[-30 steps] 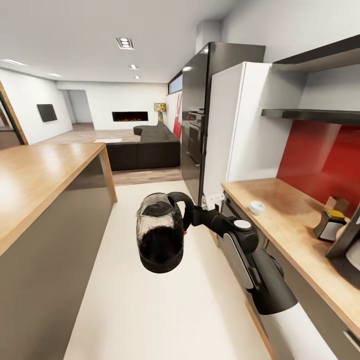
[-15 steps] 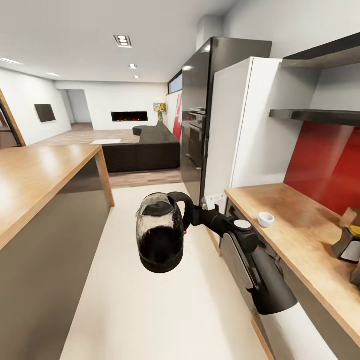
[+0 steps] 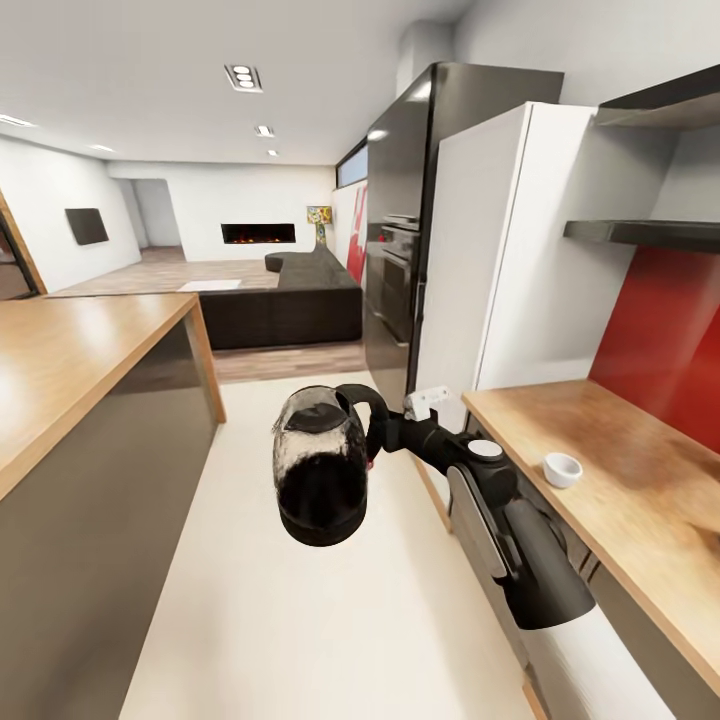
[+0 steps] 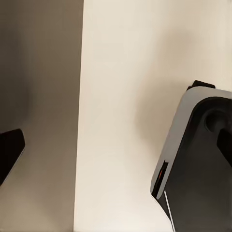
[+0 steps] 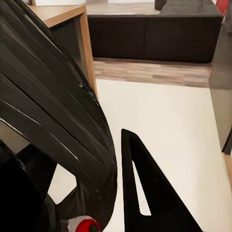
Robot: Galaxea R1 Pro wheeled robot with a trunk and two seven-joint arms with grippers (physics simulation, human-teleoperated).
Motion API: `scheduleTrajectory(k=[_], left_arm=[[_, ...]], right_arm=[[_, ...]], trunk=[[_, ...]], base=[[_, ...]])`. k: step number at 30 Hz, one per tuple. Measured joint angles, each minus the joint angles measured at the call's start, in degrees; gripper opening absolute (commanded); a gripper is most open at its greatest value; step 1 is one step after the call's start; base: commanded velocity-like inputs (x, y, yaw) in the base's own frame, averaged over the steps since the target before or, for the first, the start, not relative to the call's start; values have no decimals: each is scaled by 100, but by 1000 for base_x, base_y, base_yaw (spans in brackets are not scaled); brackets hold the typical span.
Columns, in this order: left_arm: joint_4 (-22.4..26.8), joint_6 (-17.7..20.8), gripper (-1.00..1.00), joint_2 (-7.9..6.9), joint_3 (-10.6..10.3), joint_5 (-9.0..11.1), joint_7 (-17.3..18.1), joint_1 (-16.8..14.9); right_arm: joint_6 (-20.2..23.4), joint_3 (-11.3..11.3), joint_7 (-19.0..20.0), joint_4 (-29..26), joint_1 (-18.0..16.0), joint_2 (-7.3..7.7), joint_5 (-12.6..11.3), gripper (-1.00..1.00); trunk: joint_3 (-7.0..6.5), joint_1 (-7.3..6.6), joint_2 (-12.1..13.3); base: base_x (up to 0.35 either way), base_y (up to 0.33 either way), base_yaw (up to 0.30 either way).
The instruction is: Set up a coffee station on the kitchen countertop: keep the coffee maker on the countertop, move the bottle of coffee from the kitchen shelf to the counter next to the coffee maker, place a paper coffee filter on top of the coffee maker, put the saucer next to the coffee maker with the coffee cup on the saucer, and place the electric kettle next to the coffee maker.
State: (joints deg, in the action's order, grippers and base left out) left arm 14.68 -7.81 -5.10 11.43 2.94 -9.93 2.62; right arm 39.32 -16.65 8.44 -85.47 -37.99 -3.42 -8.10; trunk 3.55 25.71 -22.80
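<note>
The right arm extends forward over the floor; the right gripper [image 3: 378, 432] is clamped on the handle of the upright electric kettle [image 3: 320, 466]. The left gripper's state cannot be told.

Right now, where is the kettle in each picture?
Head view: the electric kettle hangs mid-picture over the floor, its handle in the right gripper.
Right wrist view: its dark ribbed glass body is up close, with a red switch below.
Left wrist view: I can't spot it there.
Shared landmark: the pale floor.
</note>
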Motion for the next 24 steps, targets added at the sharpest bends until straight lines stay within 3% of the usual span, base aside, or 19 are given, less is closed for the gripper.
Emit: scheduleTrajectory(k=[24], left_arm=[[0, 0, 100, 0, 0, 0, 0, 0]], right_arm=[[0, 0, 0, 0, 0, -3, -2, -100]], trunk=[[0, 0, 0]], base=[[336, 100, 0]])
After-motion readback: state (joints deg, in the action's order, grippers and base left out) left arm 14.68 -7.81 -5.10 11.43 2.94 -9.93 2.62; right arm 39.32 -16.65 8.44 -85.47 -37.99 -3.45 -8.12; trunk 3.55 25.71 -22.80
